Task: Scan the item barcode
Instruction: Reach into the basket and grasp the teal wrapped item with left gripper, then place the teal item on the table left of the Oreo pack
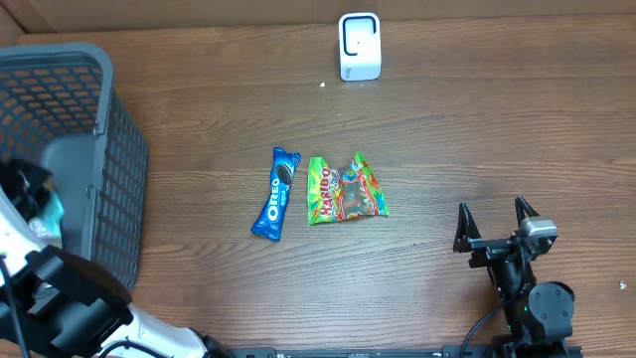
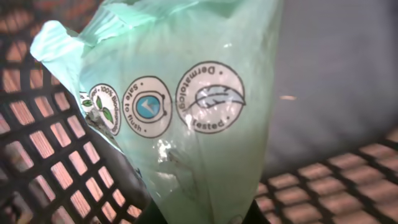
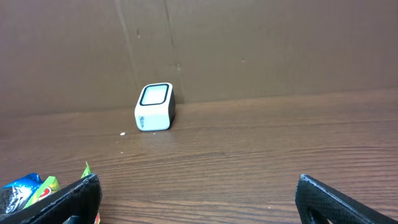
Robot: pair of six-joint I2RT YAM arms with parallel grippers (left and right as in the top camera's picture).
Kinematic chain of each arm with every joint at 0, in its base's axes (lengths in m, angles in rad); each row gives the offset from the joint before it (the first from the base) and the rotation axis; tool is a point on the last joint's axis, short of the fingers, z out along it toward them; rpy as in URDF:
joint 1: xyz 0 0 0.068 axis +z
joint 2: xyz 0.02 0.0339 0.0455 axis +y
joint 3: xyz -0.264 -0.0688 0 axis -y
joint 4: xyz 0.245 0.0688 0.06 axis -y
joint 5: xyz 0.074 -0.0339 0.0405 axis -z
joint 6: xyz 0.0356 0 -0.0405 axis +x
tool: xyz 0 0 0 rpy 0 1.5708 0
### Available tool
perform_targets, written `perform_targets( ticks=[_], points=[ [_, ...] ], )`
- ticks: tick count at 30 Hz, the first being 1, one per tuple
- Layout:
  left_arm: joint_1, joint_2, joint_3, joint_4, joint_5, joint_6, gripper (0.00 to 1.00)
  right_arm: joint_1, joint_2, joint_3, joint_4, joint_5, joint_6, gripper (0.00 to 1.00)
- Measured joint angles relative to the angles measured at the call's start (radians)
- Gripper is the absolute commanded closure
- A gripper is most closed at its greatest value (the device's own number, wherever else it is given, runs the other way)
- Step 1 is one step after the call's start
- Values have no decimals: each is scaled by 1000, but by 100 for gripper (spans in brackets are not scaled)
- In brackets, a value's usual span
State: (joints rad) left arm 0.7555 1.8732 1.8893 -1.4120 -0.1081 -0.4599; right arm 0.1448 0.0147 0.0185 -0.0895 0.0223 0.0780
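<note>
The left gripper (image 1: 35,199), lowered inside the grey mesh basket (image 1: 119,169), was clamped on a pale green packet (image 2: 186,143) with the mesh close behind it, while the right gripper (image 1: 492,211) sat low over the table (image 1: 447,119), jaws spread wide, facing the white scanner (image 1: 359,46) well beyond it.

I see a pale green pack (image 2: 186,143) printed with round black-outlined badges, a dark grey grid-mesh basket (image 1: 119,149), a blue Oreo (image 1: 276,194), a green-and-orange Haribo (image 1: 343,191), a white, black-rimmed scanner (image 1: 359,46) and a brown woodgrain table (image 1: 477,119).
</note>
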Motion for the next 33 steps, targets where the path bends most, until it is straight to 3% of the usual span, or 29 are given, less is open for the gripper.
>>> perform_targets(
  ticks=[9, 14, 19, 26, 33],
  points=[
    [-232, -41, 386, -123, 77, 146, 96, 0, 0, 0, 0, 0, 0, 0],
    [-462, -170, 449, -151, 108, 250, 96, 0, 0, 0, 0, 0, 0, 0],
    [-679, -249, 456, -276, 127, 341, 96, 0, 0, 0, 0, 0, 1, 0],
    [-829, -232, 164, -194, 92, 386, 96, 0, 0, 0, 0, 0, 0, 0],
    [-840, -201, -267, 93, 21, 381, 95, 0, 0, 0, 0, 0, 0, 0]
  ],
)
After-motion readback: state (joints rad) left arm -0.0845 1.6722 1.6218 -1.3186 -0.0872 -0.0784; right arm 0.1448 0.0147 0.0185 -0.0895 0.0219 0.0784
